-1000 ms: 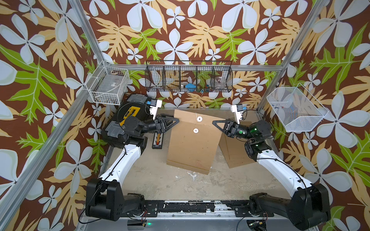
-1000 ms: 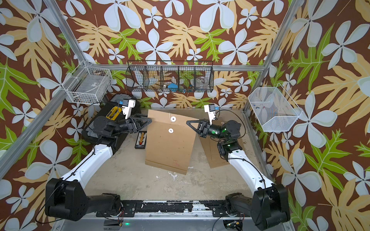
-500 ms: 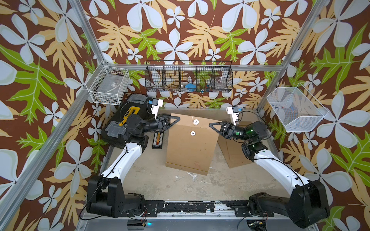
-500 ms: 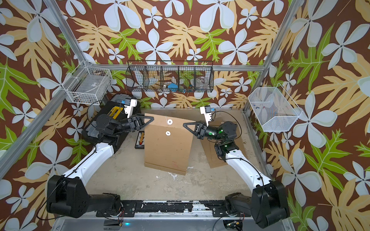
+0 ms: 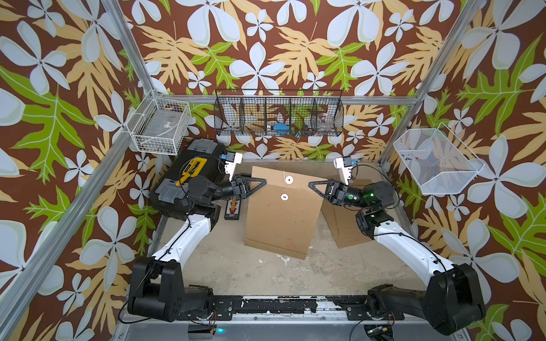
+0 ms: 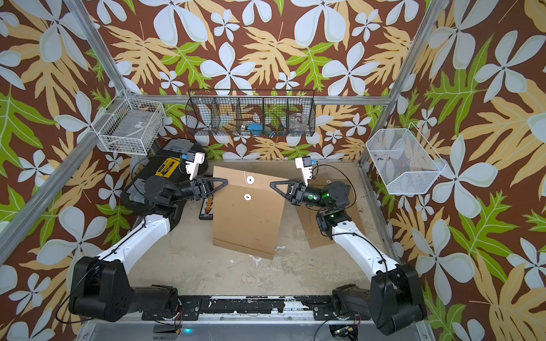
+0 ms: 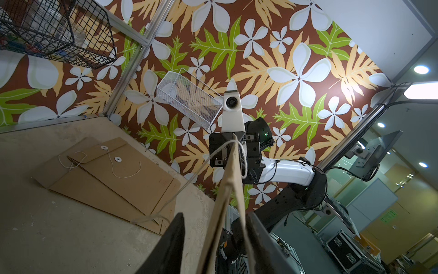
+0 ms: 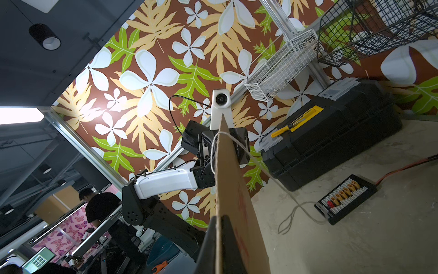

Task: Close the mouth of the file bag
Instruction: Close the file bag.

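Brown kraft-paper file bag (image 5: 280,224) hangs upright between both arms, just beside the black toolbox (image 5: 211,159). Two white tie discs (image 5: 288,179) sit one above the other near its top. The white string (image 8: 267,175) lies loose over the top edge and trails to the table (image 5: 266,274). The right gripper (image 5: 310,183) is clamped on the top corner farther from the toolbox. The left gripper (image 5: 263,181) stands partly apart, straddling the nearer corner, one jaw clear of the paper.
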Robot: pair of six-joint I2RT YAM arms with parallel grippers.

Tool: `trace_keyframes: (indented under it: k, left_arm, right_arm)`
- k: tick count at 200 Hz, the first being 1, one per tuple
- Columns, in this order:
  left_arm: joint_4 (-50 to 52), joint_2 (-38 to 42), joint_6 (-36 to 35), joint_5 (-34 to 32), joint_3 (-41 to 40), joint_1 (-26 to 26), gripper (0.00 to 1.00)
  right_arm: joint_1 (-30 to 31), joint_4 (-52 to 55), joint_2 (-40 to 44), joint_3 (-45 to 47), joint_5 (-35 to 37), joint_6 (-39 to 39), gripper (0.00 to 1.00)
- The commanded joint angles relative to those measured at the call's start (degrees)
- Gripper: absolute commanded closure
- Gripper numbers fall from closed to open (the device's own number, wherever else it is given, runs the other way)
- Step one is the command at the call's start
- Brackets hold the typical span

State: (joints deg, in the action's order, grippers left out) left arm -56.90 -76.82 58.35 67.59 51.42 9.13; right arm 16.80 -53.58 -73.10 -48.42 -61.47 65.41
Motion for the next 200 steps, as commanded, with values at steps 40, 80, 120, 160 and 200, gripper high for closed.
trace_keyframes:
  k: [40,80,120,160,200]
  left_arm:
    - [-4.6,-0.8,1.5,1.0,1.8,0.6,0.79]
    - [-3.2,0.0,-1.6,1.6,1.7,0.8,1.00]
    - [24.7,4.6,-28.2,-2.7,2.4,0.8,1.00]
    - [37.5,9.2,-49.0,-12.4,-1.4,0.9,1.00]
    - [45.9,10.0,-59.6,-14.7,0.9,2.5,1.00]
  right_arm:
    - [0.1,-6.7,-1.2,1.7,0.1,3.3,1.00]
    - [0.1,-3.7,-0.6,1.6,0.6,1.8,1.00]
    - [-0.1,17.6,3.0,0.0,3.2,-9.8,0.61]
    - [-4.3,55.9,2.5,-8.2,16.1,-27.2,0.38]
    - [1.9,83.0,-4.6,-27.0,34.0,-39.6,0.36]
